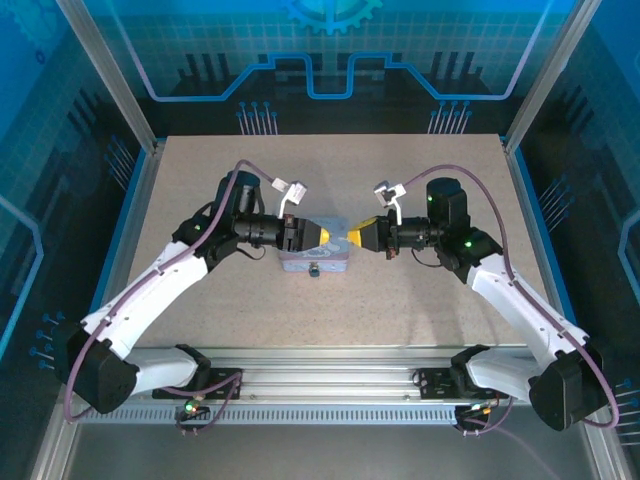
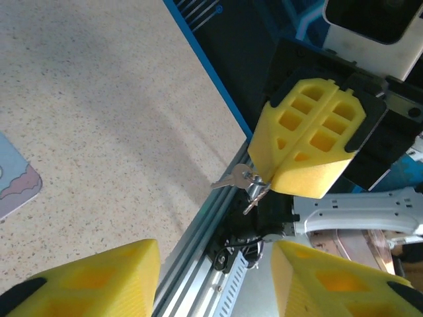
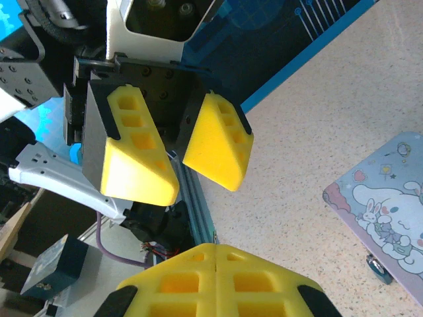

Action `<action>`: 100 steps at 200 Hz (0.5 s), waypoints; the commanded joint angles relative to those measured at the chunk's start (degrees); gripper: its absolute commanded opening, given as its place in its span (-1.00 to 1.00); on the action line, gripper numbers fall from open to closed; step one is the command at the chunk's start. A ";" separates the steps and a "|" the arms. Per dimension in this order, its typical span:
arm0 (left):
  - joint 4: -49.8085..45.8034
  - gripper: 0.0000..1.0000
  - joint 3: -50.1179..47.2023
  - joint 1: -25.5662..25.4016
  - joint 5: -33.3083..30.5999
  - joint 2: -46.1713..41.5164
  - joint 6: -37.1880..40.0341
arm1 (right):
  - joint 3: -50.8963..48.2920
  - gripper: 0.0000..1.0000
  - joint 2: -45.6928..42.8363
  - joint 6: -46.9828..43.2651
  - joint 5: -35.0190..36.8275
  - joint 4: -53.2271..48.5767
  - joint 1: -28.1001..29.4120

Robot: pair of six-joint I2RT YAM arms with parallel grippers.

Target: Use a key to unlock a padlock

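Now, your right gripper (image 2: 272, 179) stays out of play only in name: it's clamped on a silvery key (image 2: 228, 177) high above the pastel box (image 3: 383, 178), whose lid shows a cartoon bunny. Your left gripper (image 3: 198, 181) faces it, fingers apart. The grey padlock (image 1: 314, 270) sits at the box's near edge.

The key (image 2: 229, 178) is shiny metal, the table (image 2: 99, 99) speckled and matt.

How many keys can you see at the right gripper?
2, as far as I can tell. The keys sit at the right gripper tips: one pointing sideways, one hanging below. More may be hidden between its fingers.
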 commanded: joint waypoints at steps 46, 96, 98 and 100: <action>29.92 0.23 -12.64 0.22 -9.61 -4.95 -18.58 | -6.27 -1.00 -2.95 18.57 9.61 20.89 -0.27; 48.49 0.40 -17.75 -2.99 -13.76 -3.24 -25.30 | -10.26 -1.00 -3.69 25.83 17.15 30.91 3.71; 48.88 0.41 -17.71 -3.17 -13.78 -3.07 -25.41 | -10.34 -1.00 -3.62 25.91 17.26 31.04 3.97; 49.24 0.41 -17.70 -3.33 -13.67 -2.83 -25.53 | -10.35 -1.00 -3.61 25.98 17.38 31.16 4.15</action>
